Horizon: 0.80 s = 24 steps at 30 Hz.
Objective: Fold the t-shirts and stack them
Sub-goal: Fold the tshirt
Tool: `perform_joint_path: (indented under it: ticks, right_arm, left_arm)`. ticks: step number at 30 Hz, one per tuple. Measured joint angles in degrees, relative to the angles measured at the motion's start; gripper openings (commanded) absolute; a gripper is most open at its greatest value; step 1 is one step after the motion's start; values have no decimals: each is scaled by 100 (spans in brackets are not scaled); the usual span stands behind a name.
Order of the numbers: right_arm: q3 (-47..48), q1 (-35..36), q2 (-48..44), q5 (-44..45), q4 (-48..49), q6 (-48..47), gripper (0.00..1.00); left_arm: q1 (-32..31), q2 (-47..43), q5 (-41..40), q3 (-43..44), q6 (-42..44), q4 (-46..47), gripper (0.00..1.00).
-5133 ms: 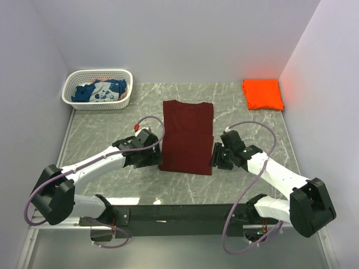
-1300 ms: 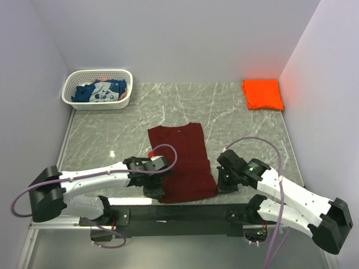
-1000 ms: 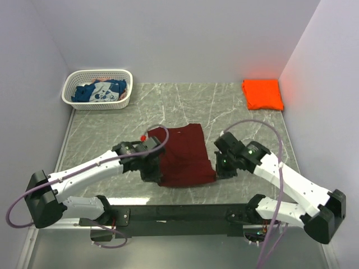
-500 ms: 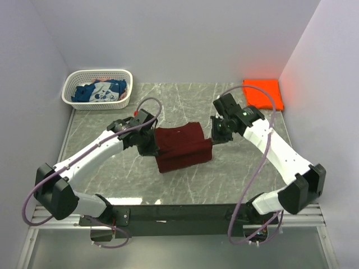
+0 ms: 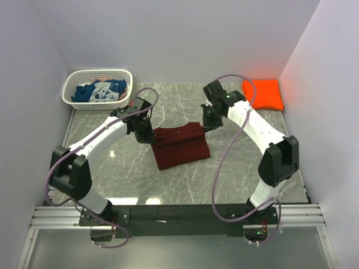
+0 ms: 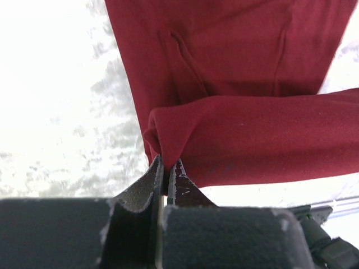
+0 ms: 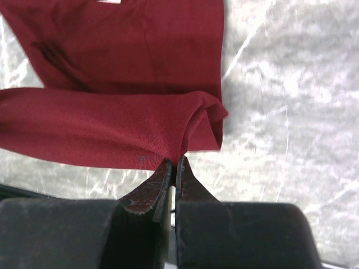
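I am viewing a grey marbled table (image 5: 185,185) with white veins, enclosed by plain pale lavender walls (image 5: 185,39) on the far side and on both flanks; a black rail (image 5: 179,214) is running along the near edge. The maroon t-shirt (image 5: 180,147) is lying near the middle of the table, folded over on itself, with its far edge raised off the surface. The left gripper (image 6: 165,168) is pinching the left corner of that raised fold, jaws closed tight on the cloth; the right gripper (image 7: 174,166) is pinching the right corner in the same way. The orange t-shirt (image 5: 262,94) is resting folded in the far right corner, casting an orange glow on the wall beside it. The white basket (image 5: 92,104) is sitting in the far left corner, and the blue t-shirt (image 5: 100,92) with a white print is lying crumpled inside it.
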Motion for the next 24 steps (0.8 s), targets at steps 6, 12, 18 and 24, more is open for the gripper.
perform_joint_path:
  ticks: [6, 12, 18, 24]
  right_arm:
    - [195, -111, 671, -44, 297, -81, 0]
    - [369, -203, 1215, -68, 636, -87, 0]
    - [426, -289, 1681, -168, 979, -81, 5]
    - [382, -393, 1882, -254, 1279, -37, 5]
  left_arm:
    - [256, 544, 33, 125, 155, 267, 1]
    - [398, 1106, 35, 199, 267, 588, 1]
    - [494, 1530, -37, 199, 282, 914, 4]
    - [498, 1624, -157, 199, 291, 1143, 8]
